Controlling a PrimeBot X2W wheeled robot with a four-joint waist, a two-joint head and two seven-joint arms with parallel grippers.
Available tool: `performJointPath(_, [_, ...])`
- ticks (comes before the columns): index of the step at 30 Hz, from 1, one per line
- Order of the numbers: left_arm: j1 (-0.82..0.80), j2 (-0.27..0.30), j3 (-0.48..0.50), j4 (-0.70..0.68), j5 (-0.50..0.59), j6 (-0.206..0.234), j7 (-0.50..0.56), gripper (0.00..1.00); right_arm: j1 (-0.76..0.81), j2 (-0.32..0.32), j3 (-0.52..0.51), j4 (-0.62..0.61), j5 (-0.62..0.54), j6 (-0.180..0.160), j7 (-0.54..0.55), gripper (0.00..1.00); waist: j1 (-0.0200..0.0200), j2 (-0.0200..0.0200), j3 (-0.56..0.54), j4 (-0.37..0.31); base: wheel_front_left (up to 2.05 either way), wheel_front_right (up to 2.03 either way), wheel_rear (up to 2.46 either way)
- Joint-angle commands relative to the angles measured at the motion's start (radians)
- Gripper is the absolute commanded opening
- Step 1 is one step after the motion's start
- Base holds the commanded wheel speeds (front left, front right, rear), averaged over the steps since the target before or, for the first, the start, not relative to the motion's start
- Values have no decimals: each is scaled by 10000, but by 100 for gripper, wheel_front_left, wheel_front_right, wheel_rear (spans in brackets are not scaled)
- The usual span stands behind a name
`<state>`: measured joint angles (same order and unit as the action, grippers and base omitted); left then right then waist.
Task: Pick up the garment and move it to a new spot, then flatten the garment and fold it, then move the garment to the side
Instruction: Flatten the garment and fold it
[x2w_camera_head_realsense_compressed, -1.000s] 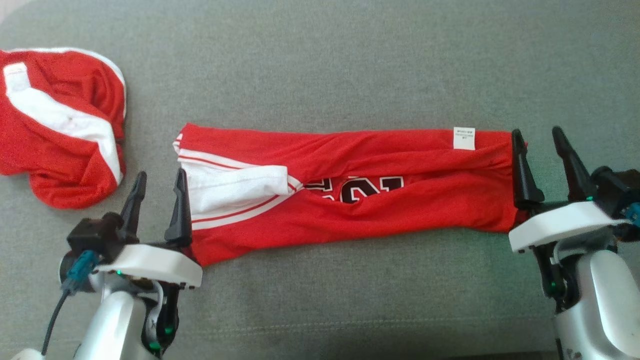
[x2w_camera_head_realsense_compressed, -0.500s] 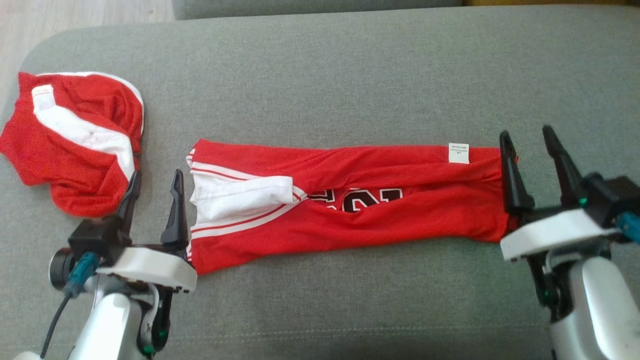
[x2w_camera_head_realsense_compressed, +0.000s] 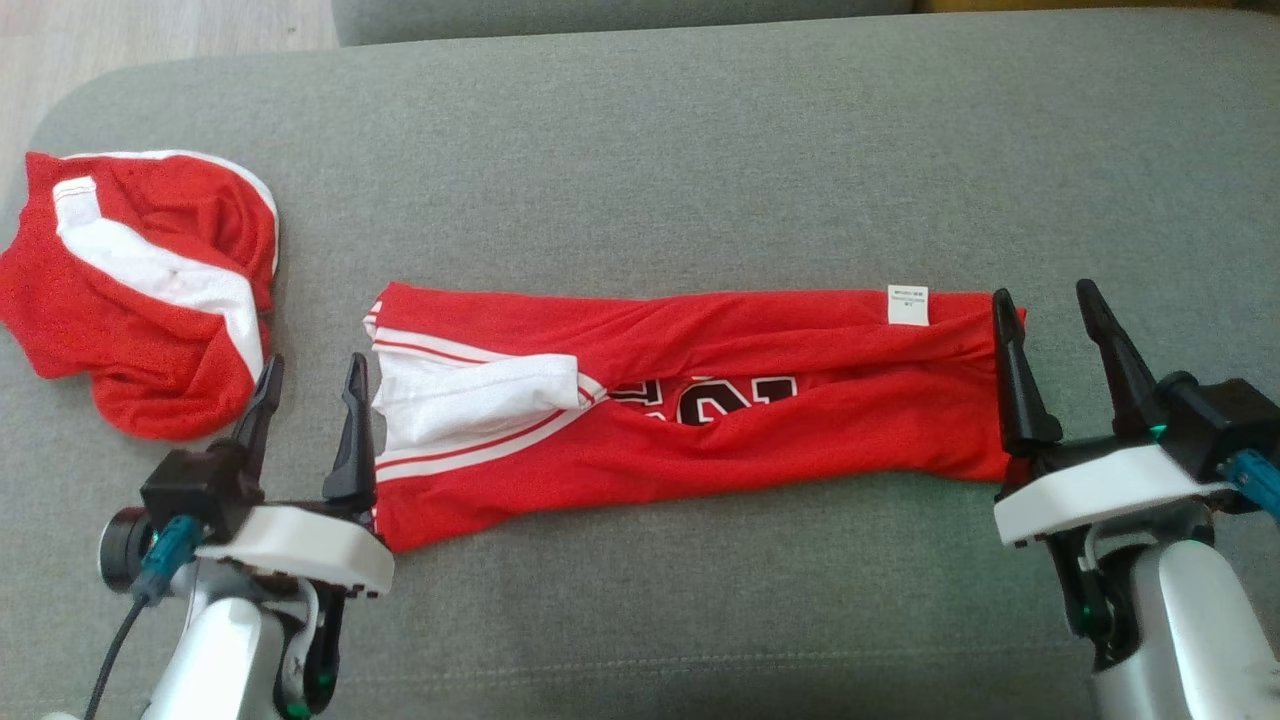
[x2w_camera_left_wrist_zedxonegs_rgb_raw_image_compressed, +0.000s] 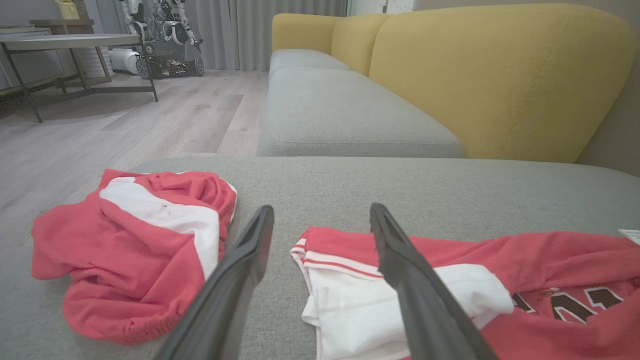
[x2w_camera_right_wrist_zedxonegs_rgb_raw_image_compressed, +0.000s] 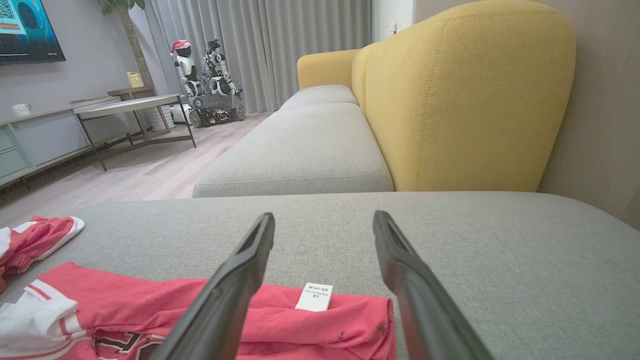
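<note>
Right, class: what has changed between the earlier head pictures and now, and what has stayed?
The head camera moved: the whole picture slid down, bringing floor and a second cushion in at the top. Nothing was gripped or released. The folded garment lies unchanged on the grey cushion, left pincer and right pincer open at its ends as before; the crumpled garment stays left of it.

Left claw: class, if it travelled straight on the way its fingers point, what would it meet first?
Probably nothing at first: the left claw points along the bare grey cushion between the crumpled red cloth and the folded jersey. Its right finger skirts the jersey's edge, though depth is unclear.
</note>
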<state>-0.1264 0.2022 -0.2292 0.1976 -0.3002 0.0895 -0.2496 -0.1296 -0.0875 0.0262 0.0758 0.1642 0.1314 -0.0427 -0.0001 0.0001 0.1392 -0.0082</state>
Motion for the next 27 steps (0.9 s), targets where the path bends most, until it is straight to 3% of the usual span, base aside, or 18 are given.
performJointPath(1, [-363,283,321,-328,95,87,-68,100,-144,26,180,-425,-94,-7,34,100,1,-1,7,13,0,0,0])
performJointPath(10, [-622,280,228,-319,52,90,-41,100,-776,-26,-116,256,249,-7,248,100,1,-1,330,-16,0,0,0])
performJointPath(21, [-1363,162,-42,-83,72,-107,-61,100,-2572,-492,-173,3842,910,-7,1176,100,1,-1,1133,22,0,0,0])
performJointPath(27, [-1523,107,-31,124,44,-177,-92,100,-2558,-326,104,4701,1544,-7,2078,100,1,-1,1322,18,0,0,0])
